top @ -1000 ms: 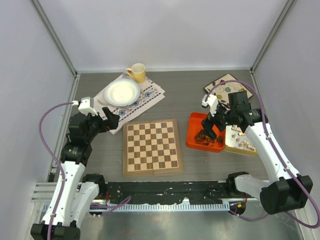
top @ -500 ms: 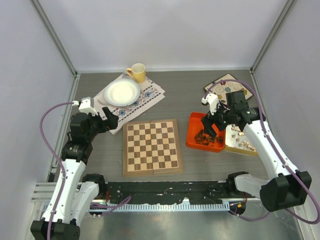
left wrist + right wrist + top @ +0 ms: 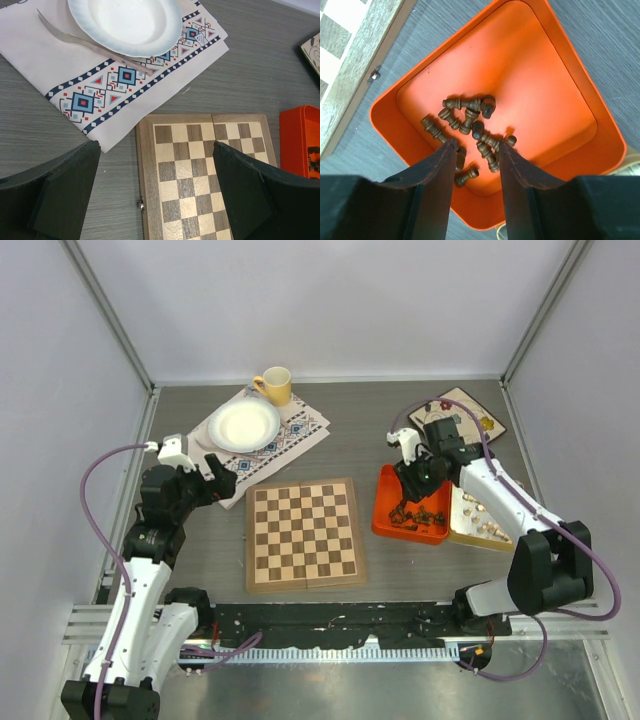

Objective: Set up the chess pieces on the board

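orange plastic tray [image 3: 560,100] on a grey table [image 3: 370,440], seen from the right wrist looking straight down. in the tray's lower left part lies a loose heap of dark chess pieces [image 3: 470,117], all tipped on their sides, their long axes pointing in different directions and some crossing one another. the right hand [image 3: 476,145] is low over the near edge of that heap. its two fingers [image 3: 440,170] stand partway together with a clear gap between them, and a couple of dark pieces lie in that gap. whether either finger is pressing on a piece cannot be told.

from overhead, the board [image 3: 303,533] lies flat just to the left of the orange tray, and no piece stands on it. so any piece lifted here must travel leftward from the right hand. pale pieces [image 3: 480,523] sit in a cream tray touching the orange one on its right side.

the right arm is plainly the nearer one to all the pieces. the left hand [image 3: 156,165] hovers over the table at the board's far left corner, fingers spread wide and holding nothing, well apart from both trays.

a likely difficulty: with the pieces so tangled, the fingers may catch two at once or only a rounded end.
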Robot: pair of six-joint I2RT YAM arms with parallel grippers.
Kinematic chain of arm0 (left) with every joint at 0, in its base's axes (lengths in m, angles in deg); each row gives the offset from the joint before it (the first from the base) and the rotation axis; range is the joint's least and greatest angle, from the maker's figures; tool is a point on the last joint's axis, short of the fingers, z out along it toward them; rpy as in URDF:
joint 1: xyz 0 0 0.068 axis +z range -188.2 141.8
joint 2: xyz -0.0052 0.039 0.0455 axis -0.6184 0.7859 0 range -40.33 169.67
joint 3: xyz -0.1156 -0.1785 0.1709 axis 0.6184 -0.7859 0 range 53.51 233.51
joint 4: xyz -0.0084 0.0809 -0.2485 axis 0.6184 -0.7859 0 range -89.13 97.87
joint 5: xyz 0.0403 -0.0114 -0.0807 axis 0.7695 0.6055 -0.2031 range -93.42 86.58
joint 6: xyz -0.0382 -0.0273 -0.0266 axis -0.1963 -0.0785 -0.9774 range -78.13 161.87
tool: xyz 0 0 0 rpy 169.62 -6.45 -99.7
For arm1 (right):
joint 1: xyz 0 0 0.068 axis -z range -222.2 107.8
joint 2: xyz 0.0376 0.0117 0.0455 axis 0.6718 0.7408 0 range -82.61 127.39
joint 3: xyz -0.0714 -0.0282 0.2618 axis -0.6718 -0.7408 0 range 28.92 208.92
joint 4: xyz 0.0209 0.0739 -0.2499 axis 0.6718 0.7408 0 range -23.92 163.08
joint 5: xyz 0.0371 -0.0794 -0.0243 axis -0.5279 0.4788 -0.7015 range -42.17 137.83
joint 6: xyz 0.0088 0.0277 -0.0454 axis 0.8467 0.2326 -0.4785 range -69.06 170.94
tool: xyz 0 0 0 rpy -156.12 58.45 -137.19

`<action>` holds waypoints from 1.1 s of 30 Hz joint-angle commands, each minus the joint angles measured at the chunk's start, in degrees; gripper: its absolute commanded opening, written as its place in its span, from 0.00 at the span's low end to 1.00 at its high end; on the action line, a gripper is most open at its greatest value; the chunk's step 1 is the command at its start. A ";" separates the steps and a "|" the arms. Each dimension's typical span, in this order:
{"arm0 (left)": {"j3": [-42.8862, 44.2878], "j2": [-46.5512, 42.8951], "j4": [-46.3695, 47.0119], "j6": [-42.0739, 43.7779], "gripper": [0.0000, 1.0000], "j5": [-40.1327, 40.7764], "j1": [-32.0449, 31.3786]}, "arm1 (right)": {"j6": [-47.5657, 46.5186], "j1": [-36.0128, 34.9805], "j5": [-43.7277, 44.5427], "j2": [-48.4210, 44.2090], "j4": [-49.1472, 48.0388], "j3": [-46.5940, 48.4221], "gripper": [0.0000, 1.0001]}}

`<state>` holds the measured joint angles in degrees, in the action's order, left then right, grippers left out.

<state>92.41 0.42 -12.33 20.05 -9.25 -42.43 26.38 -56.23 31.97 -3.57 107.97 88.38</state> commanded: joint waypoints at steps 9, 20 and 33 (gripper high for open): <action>1.18 -0.59 1.49 1.17 1.00 -0.15 -0.17 | 2.32 -3.20 5.40 7.17 -4.62 -0.13 0.42; 1.18 -0.67 1.49 1.34 1.00 -0.33 -0.17 | 2.93 -3.38 4.78 10.95 -4.62 1.01 0.41; 1.18 -0.76 1.57 1.35 0.99 -0.59 -0.17 | 3.37 -3.56 4.26 14.03 -4.45 2.15 0.36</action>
<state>92.38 0.27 -12.31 20.26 -9.31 -42.43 28.92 -59.37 36.58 9.79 104.65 88.41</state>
